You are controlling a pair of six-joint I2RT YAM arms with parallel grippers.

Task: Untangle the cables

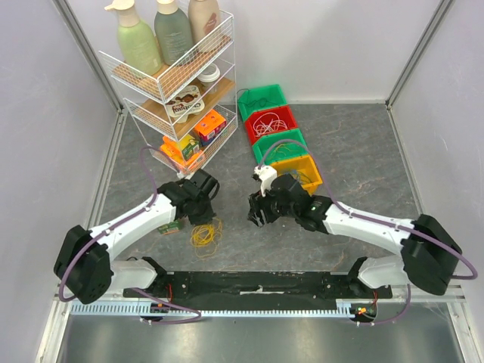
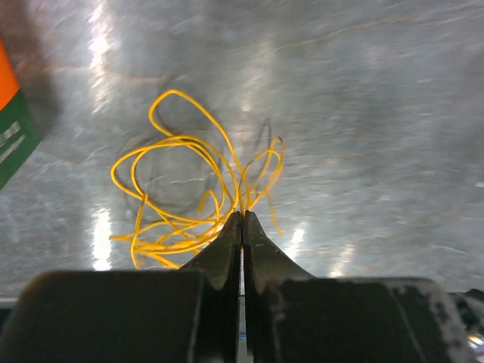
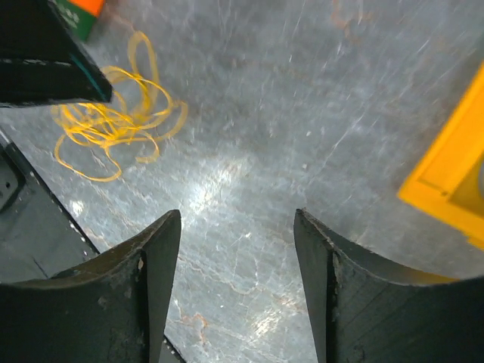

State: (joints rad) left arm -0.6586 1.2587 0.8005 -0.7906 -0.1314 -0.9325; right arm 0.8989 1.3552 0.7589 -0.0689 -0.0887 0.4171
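Note:
A tangled yellow cable lies in a loose bundle on the grey table in front of the left arm. In the left wrist view the cable spreads out just beyond my left gripper, whose jaws are pressed together with a yellow strand running in at the tips. In the top view the left gripper is right over the bundle. My right gripper is open and empty, to the right of the cable and apart from it. In the right wrist view the gripper hovers over bare table, with the cable at upper left.
A wire rack with bottles and boxes stands at back left. Green, red, green and yellow bins line up at back centre. A small orange-green box lies left of the cable. A black rail runs along the near edge.

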